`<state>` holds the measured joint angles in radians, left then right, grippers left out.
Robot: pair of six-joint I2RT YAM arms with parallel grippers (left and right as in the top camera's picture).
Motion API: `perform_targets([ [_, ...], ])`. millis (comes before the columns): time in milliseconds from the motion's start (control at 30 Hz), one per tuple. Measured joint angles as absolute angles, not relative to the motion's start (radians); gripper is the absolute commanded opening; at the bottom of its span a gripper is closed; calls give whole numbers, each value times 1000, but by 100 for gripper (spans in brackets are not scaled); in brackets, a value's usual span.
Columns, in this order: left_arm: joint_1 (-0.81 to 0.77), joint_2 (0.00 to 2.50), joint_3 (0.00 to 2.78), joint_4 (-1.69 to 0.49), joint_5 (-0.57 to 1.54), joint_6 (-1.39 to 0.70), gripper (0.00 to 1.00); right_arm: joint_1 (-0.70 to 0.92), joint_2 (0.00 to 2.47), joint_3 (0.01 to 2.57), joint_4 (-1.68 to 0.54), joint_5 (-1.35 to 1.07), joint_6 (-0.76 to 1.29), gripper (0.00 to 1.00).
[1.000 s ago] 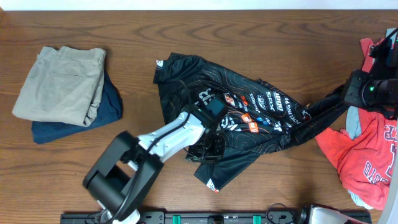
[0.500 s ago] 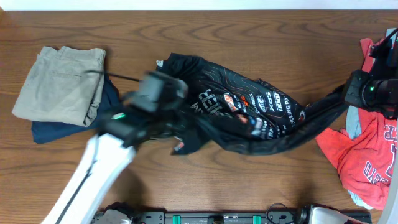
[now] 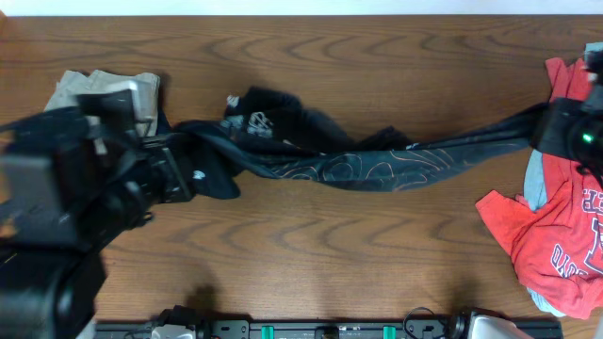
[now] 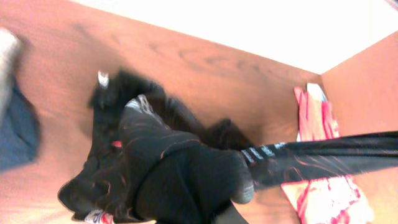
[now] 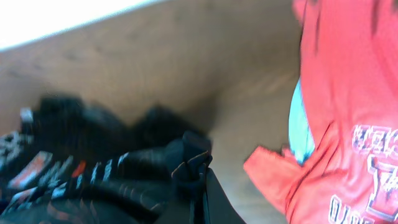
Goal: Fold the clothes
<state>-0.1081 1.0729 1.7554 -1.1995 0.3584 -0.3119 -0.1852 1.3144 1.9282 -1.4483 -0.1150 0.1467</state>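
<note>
The clothes are one black jersey (image 3: pixel 377 168) with fine orange lines, pulled into a long taut band across the middle of the table. My left gripper (image 3: pixel 181 175) is shut on its bunched left end, raised close to the overhead camera and blurred. In the left wrist view the jersey (image 4: pixel 161 168) drapes over my fingers and hides them. My right gripper (image 3: pixel 558 124) is shut on the jersey's right end at the table's right edge. The right wrist view has the fingertips (image 5: pixel 198 177) pinching a fold of the black jersey (image 5: pixel 93 177).
Folded khaki trousers (image 3: pixel 71 89) lie at the far left, partly hidden behind my left arm, with a navy garment (image 4: pixel 15 137) beside them. A red T-shirt (image 3: pixel 556 245) with white lettering lies at the right edge over a pale garment (image 3: pixel 534 184).
My left gripper swung from the front middle up and to the left with the jersey's end. The crumpled jersey has been drawn out into a stretched band. The right gripper shifted slightly right.
</note>
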Motion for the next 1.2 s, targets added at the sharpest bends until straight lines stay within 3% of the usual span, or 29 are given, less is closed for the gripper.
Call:
perform_targets([
  [233,-105,1139,2067,-1312,200,-252,6,-185,1181,2081,-1412,-77,144,1],
  [433,-105,1159,2135,-1308,137,-235,6,-185,1135,2106,-1390,-11,145,1],
  [800,-105,1456,2141,-1311,160,-195,6,-185,1395,2107,-1385,-69,124,1],
  [967,-105,1675,2141,-1210,176,-148,6,-185,1625,2103,-1285,-139,121,1],
  [1200,-75,1909,2128,-804,188,-132,6,-186,1849,2090,-857,-194,189,1],
])
